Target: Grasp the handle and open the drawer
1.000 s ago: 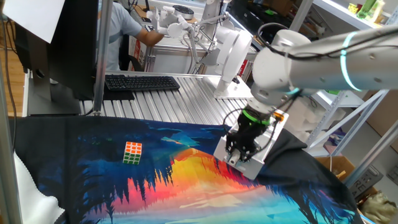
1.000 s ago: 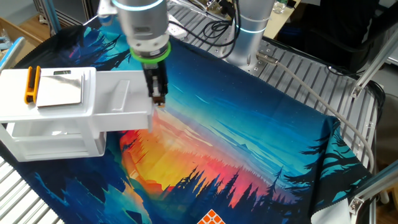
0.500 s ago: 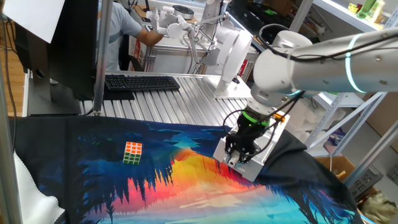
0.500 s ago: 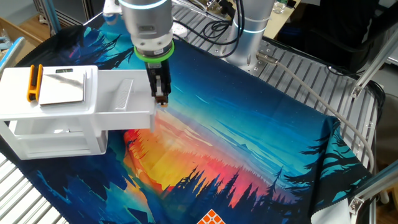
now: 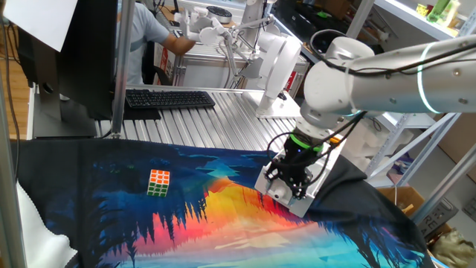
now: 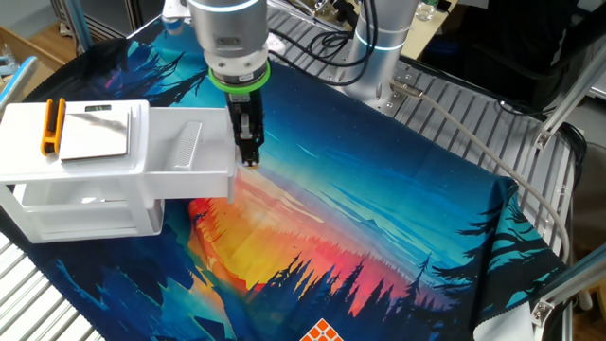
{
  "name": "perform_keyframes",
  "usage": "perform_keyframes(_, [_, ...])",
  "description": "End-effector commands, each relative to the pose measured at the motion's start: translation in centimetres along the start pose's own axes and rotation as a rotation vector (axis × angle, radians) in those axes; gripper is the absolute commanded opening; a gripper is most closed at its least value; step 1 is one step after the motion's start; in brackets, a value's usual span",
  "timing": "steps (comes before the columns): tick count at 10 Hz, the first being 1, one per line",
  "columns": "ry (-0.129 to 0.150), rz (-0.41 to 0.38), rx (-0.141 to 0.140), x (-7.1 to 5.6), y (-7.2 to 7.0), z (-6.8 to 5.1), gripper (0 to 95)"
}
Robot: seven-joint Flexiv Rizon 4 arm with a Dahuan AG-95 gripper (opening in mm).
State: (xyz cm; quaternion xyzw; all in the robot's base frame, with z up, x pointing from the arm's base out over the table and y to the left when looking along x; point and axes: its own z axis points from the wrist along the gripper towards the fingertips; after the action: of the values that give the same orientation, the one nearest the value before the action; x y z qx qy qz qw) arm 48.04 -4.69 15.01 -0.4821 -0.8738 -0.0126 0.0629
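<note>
The white drawer unit (image 6: 85, 194) stands at the left on the printed cloth. Its drawer (image 6: 189, 161) is pulled partly out to the right, and I can see into its open top. My gripper (image 6: 249, 157) points down at the drawer's front panel with its fingers about half open at the spot where the handle sits. The small black knob itself is hidden between the fingers. In the one fixed view my gripper (image 5: 286, 184) is against the white drawer front (image 5: 281, 195) at the right of the cloth.
A multicoloured puzzle cube (image 5: 158, 182) lies on the cloth, far from the drawer; it also shows in the other fixed view (image 6: 322, 332). An orange-handled tool (image 6: 47, 128) lies on top of the unit. A keyboard (image 5: 169, 98) and a person are behind the table.
My gripper has hardly moved, and the drawer has not slid further out. The cube has not moved.
</note>
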Motion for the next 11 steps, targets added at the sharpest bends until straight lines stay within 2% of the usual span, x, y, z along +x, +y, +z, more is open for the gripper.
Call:
perform_keyframes(1, [0.028, -0.106, 0.044, 2.5, -0.7, -1.2, 76.0])
perform_keyframes(2, [0.041, -0.185, 0.071, 3.6, -1.2, -1.8, 57.0])
perform_keyframes(3, [0.057, -0.283, 0.085, 4.7, -2.1, -2.7, 57.0])
perform_keyframes(4, [0.064, -0.341, 0.083, 5.1, -2.9, -3.3, 38.0])
perform_keyframes(5, [0.069, -0.374, 0.082, 5.5, -3.8, -3.9, 38.0])
perform_keyframes(7, [0.091, -0.386, 0.079, 6.1, -4.8, -4.5, 38.0])
perform_keyframes(11, [0.089, -0.357, 0.078, 6.5, -5.1, -4.7, 38.0])
